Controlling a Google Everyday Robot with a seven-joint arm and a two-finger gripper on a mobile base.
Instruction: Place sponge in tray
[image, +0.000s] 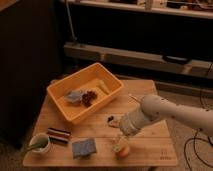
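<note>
Claw (120, 142) is hanging over the desk (152, 145), seemingly just right of the sponge (84, 148); whether it is spread cannot be told.

The tray (96, 108) sat at the back left of the worktop (152, 146). Along the front edge, left to right, stood a cup (40, 143), a small flat piece (59, 135), the sponge (83, 148), and then the claw (121, 145), near the sponge's right side.

A wooden tabletop (97, 125) is lit warmly before a dark wall (27, 65); long metal shelves (150, 55) are seen behind. The hand (121, 143) is held low over the tabletop's front.
</note>
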